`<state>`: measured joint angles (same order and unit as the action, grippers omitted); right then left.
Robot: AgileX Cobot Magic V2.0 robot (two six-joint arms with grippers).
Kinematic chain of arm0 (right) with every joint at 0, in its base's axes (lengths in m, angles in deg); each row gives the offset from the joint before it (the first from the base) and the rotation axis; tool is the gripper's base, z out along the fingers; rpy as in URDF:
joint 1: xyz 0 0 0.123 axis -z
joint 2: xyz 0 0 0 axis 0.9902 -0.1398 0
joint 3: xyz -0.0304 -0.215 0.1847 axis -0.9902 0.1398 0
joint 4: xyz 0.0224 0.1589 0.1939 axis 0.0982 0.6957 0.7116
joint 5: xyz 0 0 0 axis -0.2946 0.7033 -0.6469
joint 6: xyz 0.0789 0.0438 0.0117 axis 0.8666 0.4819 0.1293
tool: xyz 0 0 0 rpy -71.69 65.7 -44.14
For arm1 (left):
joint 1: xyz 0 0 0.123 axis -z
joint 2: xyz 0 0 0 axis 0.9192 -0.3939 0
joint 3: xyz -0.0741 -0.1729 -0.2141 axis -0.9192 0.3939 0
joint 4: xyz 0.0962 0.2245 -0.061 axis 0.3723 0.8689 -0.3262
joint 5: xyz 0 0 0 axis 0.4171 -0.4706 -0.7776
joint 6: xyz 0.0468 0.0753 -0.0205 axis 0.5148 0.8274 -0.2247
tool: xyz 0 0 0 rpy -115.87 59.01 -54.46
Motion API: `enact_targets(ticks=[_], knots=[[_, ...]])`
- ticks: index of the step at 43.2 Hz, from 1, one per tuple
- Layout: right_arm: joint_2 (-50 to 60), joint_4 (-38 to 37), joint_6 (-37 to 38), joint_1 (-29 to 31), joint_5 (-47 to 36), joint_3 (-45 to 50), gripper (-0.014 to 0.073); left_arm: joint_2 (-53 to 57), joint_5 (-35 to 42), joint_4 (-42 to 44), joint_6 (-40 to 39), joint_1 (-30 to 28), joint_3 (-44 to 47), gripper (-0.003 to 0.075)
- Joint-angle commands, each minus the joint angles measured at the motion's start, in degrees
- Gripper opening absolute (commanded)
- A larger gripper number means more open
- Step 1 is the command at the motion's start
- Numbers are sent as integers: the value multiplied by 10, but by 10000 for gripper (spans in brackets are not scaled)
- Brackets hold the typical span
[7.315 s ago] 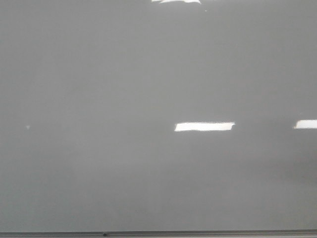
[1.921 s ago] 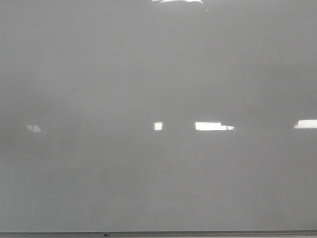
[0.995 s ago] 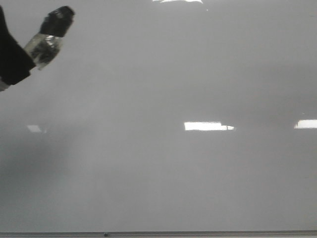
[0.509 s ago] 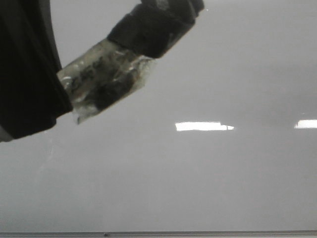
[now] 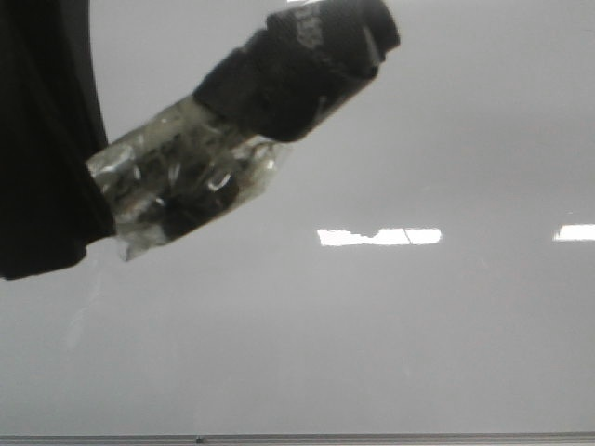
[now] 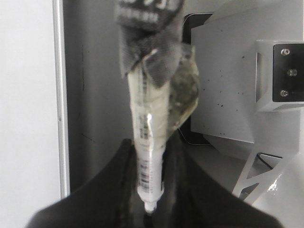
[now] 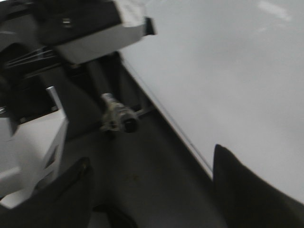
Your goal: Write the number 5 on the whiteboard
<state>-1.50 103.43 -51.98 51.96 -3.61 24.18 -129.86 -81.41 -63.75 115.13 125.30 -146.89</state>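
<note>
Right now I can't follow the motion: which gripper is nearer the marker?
Left. The left gripper is clamped on the marker itself; the right gripper is open, apart from it, by the whiteboard edge.

Glossy whiteboard (image 5: 390, 334) (grey edge strip (image 5: 372, 437)) bears reflections only.

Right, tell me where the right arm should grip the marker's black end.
Pinch the black cap across its round sides, approaching from its free tip. The marker juts out of the left gripper, so only that end is exposed.
</note>
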Motion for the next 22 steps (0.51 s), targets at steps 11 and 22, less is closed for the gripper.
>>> enact_targets(ticks=[11, 22], knots=[[-180, 65, -107, -75, -47, -37, 544, 17, 36, -8, 1, 4, -20, -20], [-239, 125, -187, -83, -76, -37, 544, 17, 38, -8, 1, 4, -20, -20]])
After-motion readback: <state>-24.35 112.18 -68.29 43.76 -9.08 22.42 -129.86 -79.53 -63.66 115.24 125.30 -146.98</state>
